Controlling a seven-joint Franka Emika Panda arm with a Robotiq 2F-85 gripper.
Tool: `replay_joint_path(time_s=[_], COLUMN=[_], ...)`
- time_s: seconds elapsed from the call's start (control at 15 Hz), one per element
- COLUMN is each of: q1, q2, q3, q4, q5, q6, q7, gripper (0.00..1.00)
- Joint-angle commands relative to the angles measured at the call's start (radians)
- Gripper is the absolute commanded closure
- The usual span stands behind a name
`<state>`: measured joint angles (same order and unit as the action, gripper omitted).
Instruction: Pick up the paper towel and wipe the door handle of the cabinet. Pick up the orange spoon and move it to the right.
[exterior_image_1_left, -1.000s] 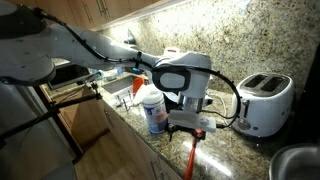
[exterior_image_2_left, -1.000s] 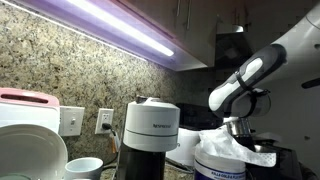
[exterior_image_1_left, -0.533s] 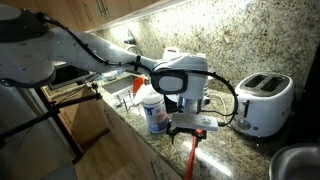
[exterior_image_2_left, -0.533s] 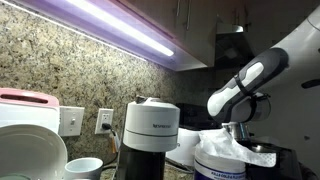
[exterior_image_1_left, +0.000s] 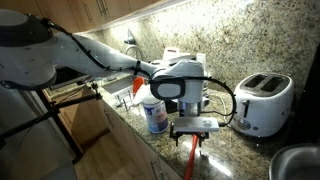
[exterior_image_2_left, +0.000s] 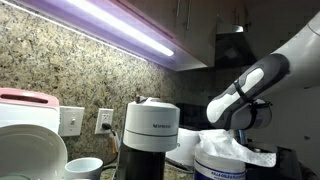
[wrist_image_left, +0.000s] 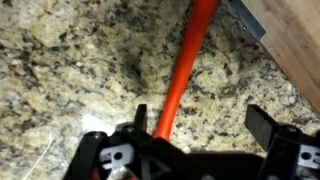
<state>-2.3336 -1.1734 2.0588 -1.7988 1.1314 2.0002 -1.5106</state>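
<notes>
We're seeing gripper (wrist_image_left: 200, 118) fingers apart, orange spoon (wrist_image_left: 186, 62) between them in wrist view; blue label on tub (exterior_image_1_left: 153, 115) unreadable; toaster (exterior_image_1_left: 262, 102) showing in exterior view only.

one orange spoon (wrist_image_left: 185, 65) counted. one white toaster (exterior_image_1_left: 264, 103) counted. one white cylinder with blue label (exterior_image_1_left: 153, 115) counted. one robot arm (exterior_image_1_left: 100, 55) counted. in an exterior view, one coffee machine (exterior_image_2_left: 152, 128), one white cup (exterior_image_2_left: 85, 168) and one light strip (exterior_image_2_left: 110, 25) counted.
</notes>
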Motion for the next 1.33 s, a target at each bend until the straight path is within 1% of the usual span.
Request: replay_joint_path(time_s=[0.0,0.67,0.73,0.8,0.93,1.0,1.27], q1=[-0.005,-0.003,-0.003,-0.001,-0.005,-0.006,-0.01], q2=[-0.016,-0.03,-0.029,-0.03,-0.027,-0.025,-0.024], q3=[0.015,0.028,0.027,0.027,0.028,0.028,0.028], q4=[0.014,0.02,0.018,0.017,0.015,0.014,0.011], q5=[0.015,0.029,0.034,0.038,0.047,0.054,0.066], q6=[0.03,0.056,0.064,0.072,0.078,0.082,0.111], q7=[-0.019,-0.017,-0.018,-0.016,-0.018,-0.02,-0.021], gripper=[0.0,0.0,0.25,0.26,0.42,0.51,0.8])
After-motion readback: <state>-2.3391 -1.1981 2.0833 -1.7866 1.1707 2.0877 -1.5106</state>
